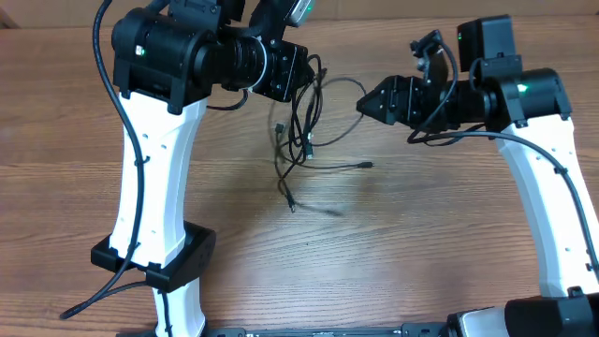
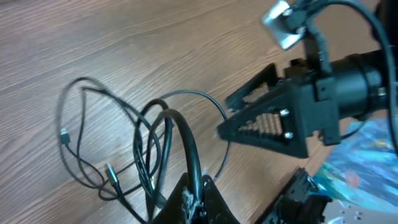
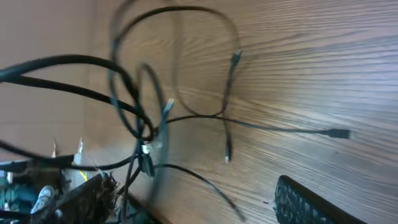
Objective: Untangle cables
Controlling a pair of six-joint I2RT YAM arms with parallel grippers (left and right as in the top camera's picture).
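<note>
1. Although the bulky wrist of the left arm (image 1: pixel 234 56) hides much of its grip from above, the cables (image 1: pixel 298 131) can be seen rising to it near the far middle of the counter (image 1: pixel 421 243). From there, thin black strands trail toward the near side. One loop arcs off to the right, and one plug end (image 1: pixel 366 166) lies out to the right on the wood. The right fingers (image 1: pixel 374 99) point left at that loop and are close to it; whether they touch it cannot be told from here.

2. From the left wrist, the left fingers (image 2: pixel 202 199) sit at the bottom edge, closed tight on the bunch, with several strands looping up out of them. More slack lies on the counter to the left, ending in two small plugs. The right fingers stand spread apart on the right side of the view, holding nothing. A thin loop curves just in front of their tips, and it is unclear whether it passes between them.

3. From the right wrist, the picture is blurred. Strands cross in a tangle (image 3: pixel 146 134) left of centre, with a wide loop arcing above it. One long strand runs right to a dark plug (image 3: pixel 339 132) lying flat on the counter. The ridged pad of one right finger shows in the bottom right corner, with nothing against it.
</note>
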